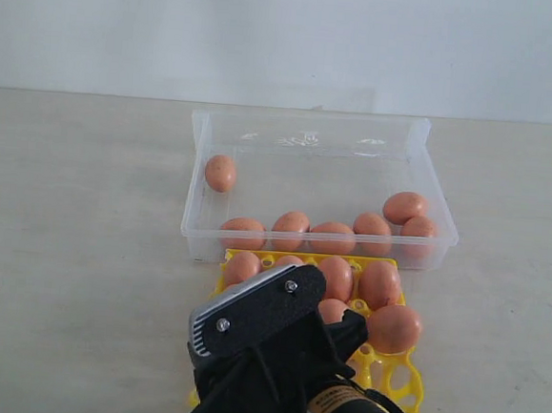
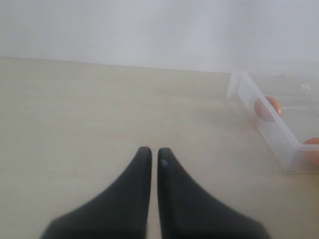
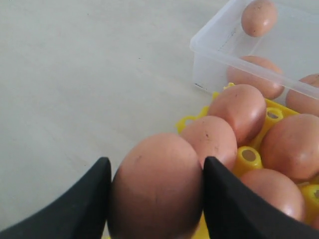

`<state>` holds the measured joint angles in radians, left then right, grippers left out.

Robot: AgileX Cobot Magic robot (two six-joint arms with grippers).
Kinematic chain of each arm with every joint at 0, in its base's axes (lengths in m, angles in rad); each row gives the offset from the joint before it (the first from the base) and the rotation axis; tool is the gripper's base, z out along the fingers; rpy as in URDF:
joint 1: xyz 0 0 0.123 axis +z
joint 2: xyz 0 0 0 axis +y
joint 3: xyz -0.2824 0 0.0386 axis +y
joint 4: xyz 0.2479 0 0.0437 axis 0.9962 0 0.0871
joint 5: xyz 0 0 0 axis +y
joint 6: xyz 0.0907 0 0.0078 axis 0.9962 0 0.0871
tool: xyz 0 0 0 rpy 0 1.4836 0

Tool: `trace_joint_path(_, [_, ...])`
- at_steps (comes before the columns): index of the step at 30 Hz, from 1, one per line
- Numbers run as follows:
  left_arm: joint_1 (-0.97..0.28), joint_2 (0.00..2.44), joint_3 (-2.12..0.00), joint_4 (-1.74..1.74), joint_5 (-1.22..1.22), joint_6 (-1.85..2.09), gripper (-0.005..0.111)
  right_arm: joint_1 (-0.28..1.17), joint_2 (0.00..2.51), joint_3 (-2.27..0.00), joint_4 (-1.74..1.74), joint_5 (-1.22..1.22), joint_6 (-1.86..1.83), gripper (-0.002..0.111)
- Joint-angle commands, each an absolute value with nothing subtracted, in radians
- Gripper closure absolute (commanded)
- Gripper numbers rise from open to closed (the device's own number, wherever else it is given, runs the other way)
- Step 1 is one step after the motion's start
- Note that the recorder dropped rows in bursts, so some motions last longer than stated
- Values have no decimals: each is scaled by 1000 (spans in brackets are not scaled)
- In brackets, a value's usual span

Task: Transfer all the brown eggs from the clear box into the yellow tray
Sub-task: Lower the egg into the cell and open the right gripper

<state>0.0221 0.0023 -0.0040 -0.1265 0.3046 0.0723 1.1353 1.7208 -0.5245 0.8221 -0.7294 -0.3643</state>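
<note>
Brown shell, smooth and hard, sits between the two black fingers [image 3: 82,201] of your right gripper [image 3: 155,168]. The jaws stand just as wide as the oval orange-brown egg [image 3: 155,199], which they clamp across its flanks. It hangs at the edge of the bright yellow lattice egg tray [image 3: 247,157], with the bare pale table [image 3: 75,74] on one side and a faintly speckled egg [image 3: 209,140] just beside it on the other. Whether it rests in a cup you cannot tell.

Treat it as light, rigid and brittle. It will crack before it gives, and its curve offers the pads little to bite. Squeeze no harder than needed, stay at the widest girth, and lower it straight, clear of its neighbour.

Seven more brown eggs [image 1: 290,229] lie in the shallow see-through plastic box [image 1: 194,181]. One is alone near a side wall, and the others sit along the wall next to the tray and into one corner.

Your left gripper [image 2: 154,152] hovers over bare table beside that box, fingers nearly touching, holding nothing.
</note>
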Motion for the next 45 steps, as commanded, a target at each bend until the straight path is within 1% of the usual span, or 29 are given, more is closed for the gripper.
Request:
trace_joint_path(1, [19, 0, 0, -123, 292, 76, 103, 1137, 1740, -521, 822, -709, -371, 109])
trace_joint_path(5, [19, 0, 0, -123, 292, 76, 103, 1137, 1789, -525, 813, -720, -369, 109])
trace_joint_path(12, [19, 0, 0, -123, 292, 76, 103, 1137, 1805, -525, 813, -743, -365, 109])
trace_joint_path(14, [19, 0, 0, -123, 292, 76, 103, 1137, 1815, -525, 813, -743, -365, 106])
trace_joint_path(15, [19, 0, 0, -123, 292, 76, 103, 1137, 1817, -525, 813, -743, -365, 103])
trace_joint_path(17, [19, 0, 0, -123, 292, 76, 103, 1137, 1825, -525, 807, -730, -365, 92])
trace_joint_path(19, [19, 0, 0, -123, 292, 76, 103, 1137, 1832, -525, 802, -726, -365, 78])
trace_joint_path(20, [19, 0, 0, -123, 292, 76, 103, 1137, 1835, -525, 800, -726, -365, 68])
trace_joint_path(21, [19, 0, 0, -123, 292, 76, 103, 1137, 1837, -525, 800, -726, -367, 62])
trace_joint_path(22, [19, 0, 0, -123, 292, 76, 103, 1137, 1837, -525, 800, -726, -367, 53])
trace_joint_path(24, [19, 0, 0, -123, 292, 76, 103, 1137, 1837, -525, 800, -726, -367, 51])
trace_joint_path(29, [19, 0, 0, -123, 292, 76, 103, 1137, 1811, -545, 798, -728, -379, 51])
trace_joint_path(33, [19, 0, 0, -123, 292, 76, 103, 1137, 1629, -547, 840, -805, -489, 51])
trace_joint_path(34, [19, 0, 0, -123, 292, 76, 103, 1137, 1572, -547, 875, -798, -503, 51])
trace_joint_path(35, [19, 0, 0, -123, 292, 76, 103, 1137, 1523, -547, 940, -712, -501, 52])
trace_joint_path(36, [19, 0, 0, -123, 292, 76, 103, 1137, 1486, -547, 1016, -580, -507, 59])
trace_joint_path(37, [19, 0, 0, -123, 292, 76, 103, 1137, 1473, -545, 1064, -451, -537, 71])
trace_joint_path(38, [19, 0, 0, -123, 292, 76, 103, 1137, 1474, -541, 1069, -370, -554, 83])
trace_joint_path(39, [19, 0, 0, -123, 292, 76, 103, 1137, 1481, -539, 1069, -311, -563, 95])
trace_joint_path(40, [19, 0, 0, -123, 292, 76, 103, 1137, 1492, -537, 1067, -282, -573, 106])
trace_joint_path(41, [19, 0, 0, -123, 292, 76, 103, 1137, 1503, -538, 1067, -270, -575, 108])
trace_joint_path(45, [19, 0, 0, -123, 292, 76, 103, 1137, 1553, -538, 1067, -331, -575, 108])
